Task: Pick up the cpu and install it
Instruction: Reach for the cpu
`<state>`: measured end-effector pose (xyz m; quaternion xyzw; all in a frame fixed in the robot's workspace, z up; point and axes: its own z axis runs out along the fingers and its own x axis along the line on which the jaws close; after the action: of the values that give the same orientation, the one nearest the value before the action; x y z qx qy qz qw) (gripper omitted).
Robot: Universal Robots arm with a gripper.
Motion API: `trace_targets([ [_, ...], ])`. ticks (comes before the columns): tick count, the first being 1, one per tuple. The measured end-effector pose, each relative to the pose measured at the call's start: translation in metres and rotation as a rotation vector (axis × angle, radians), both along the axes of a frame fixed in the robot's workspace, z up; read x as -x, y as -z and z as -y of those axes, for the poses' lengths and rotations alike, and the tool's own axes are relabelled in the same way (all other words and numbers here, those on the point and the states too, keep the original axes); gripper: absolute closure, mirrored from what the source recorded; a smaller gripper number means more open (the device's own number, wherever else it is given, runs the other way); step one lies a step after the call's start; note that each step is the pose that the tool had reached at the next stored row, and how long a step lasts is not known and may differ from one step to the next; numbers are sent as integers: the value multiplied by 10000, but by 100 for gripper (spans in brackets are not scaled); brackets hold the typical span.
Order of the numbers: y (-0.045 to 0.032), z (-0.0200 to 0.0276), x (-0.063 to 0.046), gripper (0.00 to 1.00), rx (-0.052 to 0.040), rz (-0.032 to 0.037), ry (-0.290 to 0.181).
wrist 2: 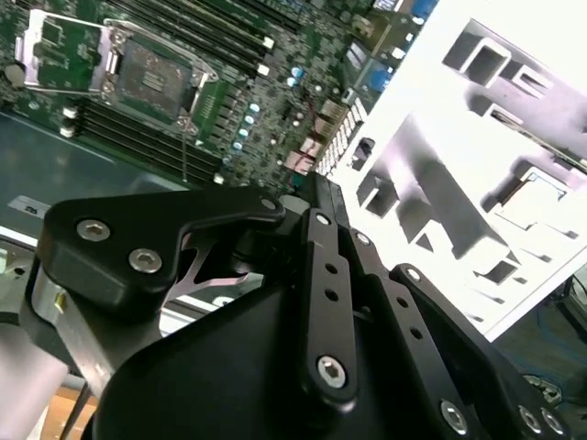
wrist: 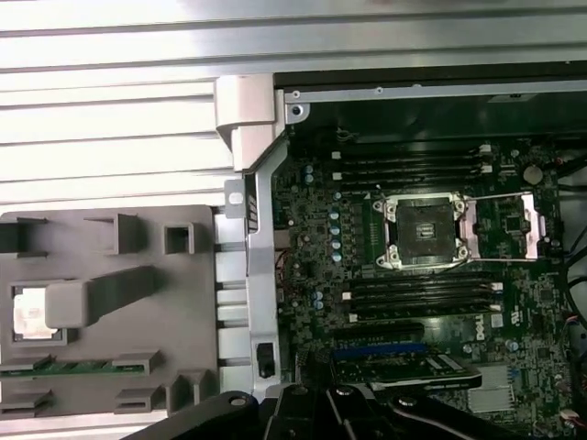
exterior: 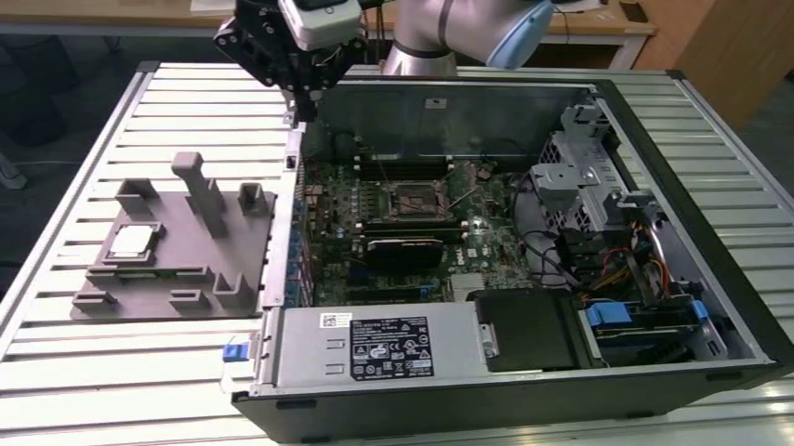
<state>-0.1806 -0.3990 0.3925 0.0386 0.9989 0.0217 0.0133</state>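
One cpu, a small flat square chip with a silvery-white top point(exterior: 130, 242), sits flat in a recess of the grey plastic tray with upright posts point(exterior: 162, 288). Tray is on the pale slatted metal tabletop point(exterior: 186, 102), just beside the open black computer case point(exterior: 732, 344), on the exterior view's left of it.

Black claw point(exterior: 304, 107) hangs over the far corner of the case, above the wall that faces the tray. It is well apart from the cpu: the chip lies nearer the camera and further to the exterior view's left, with the tray's tall post point(exterior: 199, 190) between the two. Nothing touches the chip.

Claw state: clenched. The cpu is not in it.

In the first wrist view one grey post point(wrist: 78, 302) overlaps part of the chip point(wrist: 27, 312). The green motherboard point(wrist: 312, 275) shows too, with the square metal-framed socket point(wrist: 426, 229) between its memory slots. The socket's retaining plate point(wrist: 527, 229) is swung open to the side and the dark contact field is exposed.

In the second wrist view the claw's black linkage point(wrist 2: 321, 302) is in the foreground. The socket point(wrist 2: 151, 78) is behind it, and the tray point(wrist 2: 440, 183) is washed out bright.
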Motion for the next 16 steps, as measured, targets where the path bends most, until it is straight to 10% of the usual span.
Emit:
trace_targets([
  [16, 65, 0, 380, 89, 0, 0, 5],
])
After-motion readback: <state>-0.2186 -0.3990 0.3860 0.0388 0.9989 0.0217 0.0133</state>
